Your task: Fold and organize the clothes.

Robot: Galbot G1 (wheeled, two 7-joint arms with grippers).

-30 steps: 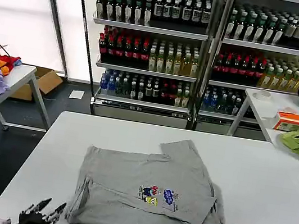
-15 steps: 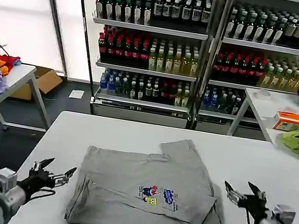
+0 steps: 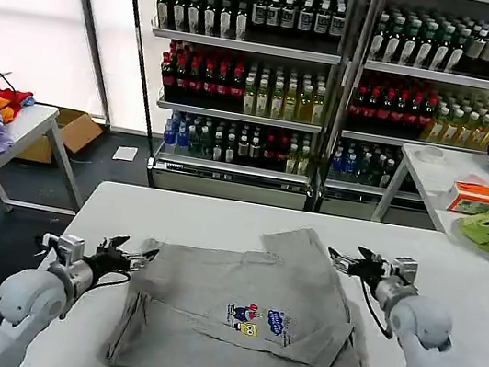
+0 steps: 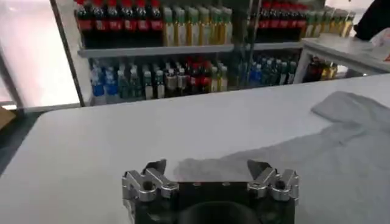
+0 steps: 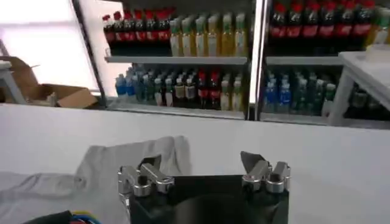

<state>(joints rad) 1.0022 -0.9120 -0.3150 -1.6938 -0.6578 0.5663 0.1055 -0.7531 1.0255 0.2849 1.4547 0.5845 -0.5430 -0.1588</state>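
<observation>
Both grippers advanced from frame bottom: left gripper (image 3: 134, 254) and right gripper (image 3: 344, 258) flank mid-frame T-shirt (image 3: 248, 310), jaws spread.

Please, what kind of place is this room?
Probably a mock shop or a test lab. Tall shelves full of drink bottles stand behind a white table, where a grey T-shirt lies partly folded.
</observation>
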